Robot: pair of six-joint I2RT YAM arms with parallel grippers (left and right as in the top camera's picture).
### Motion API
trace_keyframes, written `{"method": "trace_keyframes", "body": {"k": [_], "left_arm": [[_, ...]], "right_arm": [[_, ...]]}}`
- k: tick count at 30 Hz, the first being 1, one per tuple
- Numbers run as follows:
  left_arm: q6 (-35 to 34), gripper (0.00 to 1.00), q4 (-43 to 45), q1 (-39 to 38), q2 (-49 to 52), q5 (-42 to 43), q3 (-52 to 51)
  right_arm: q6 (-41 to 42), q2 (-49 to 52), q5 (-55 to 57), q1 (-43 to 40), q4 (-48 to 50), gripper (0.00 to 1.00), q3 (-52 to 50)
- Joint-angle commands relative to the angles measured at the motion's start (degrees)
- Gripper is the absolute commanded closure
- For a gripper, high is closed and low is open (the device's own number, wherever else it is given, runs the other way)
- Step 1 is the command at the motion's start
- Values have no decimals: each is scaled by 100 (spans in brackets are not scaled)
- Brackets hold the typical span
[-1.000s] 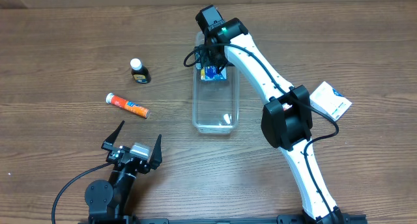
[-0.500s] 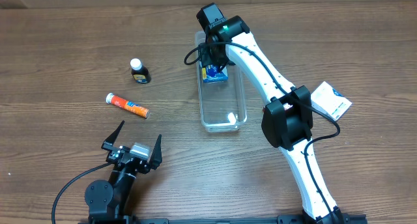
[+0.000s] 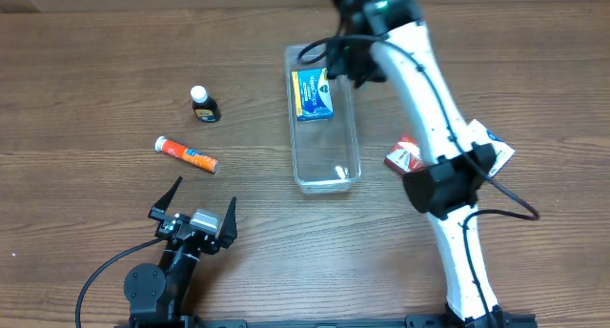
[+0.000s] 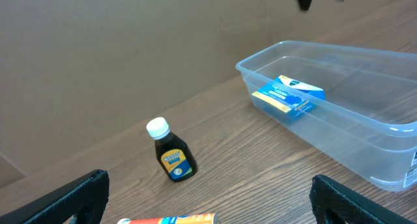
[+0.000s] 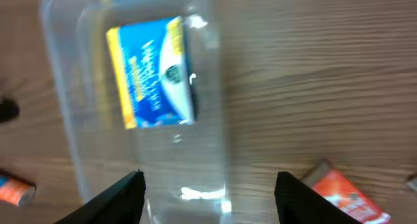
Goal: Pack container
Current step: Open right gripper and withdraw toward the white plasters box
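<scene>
In the middle of the table (image 3: 95, 42), lengthwise from near to far: the container (image 3: 329, 154), a long, narrow bin of clear plastic with rounded corners and a rim. Holds one blue and yellow box (image 3: 312, 93), flat on the floor of its far half, label up. Near half bare but for a glint of light.

To its left, well apart, a small dark bottle (image 3: 204, 104) with a white cap, upright. Nearer than that, an orange tube (image 3: 187, 154) on its side. To its right, level with its near half, a red box (image 3: 405, 156). Farther right, a white card (image 3: 491, 147) with blue print, partly hidden by the right arm.

Beneath it all, brown wood grain. Beyond the far edge, in the left wrist view, a plain brown wall (image 4: 130, 55).

Right fingers (image 5: 120, 199) spread wide with nothing between them, framing the container's right wall in the wrist view. Left fingers (image 4: 68, 199) likewise wide apart and empty, at the near left of the table, well clear of everything.

Against half a second ago: right fingers lifted off the blue and yellow box and swung away toward the far right, with the box left lying in the same spot. Container unmoved. Red box now uncovered by the arm. Left arm, bottle and tube as before.
</scene>
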Motion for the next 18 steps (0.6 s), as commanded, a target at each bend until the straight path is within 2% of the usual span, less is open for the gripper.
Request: {"method": "trace_keyframes", "body": {"k": [1, 9, 18], "left_arm": [[-79, 0, 4, 48, -37, -17, -22], [-79, 0, 4, 48, -37, -17, -22], [-79, 0, 2, 48, -37, -17, -22]], "right_arm": [[120, -216, -304, -463, -17, 34, -136], [382, -184, -138, -750, -11, 34, -1147], [612, -216, -199, -656, -15, 34, -1388]]}}
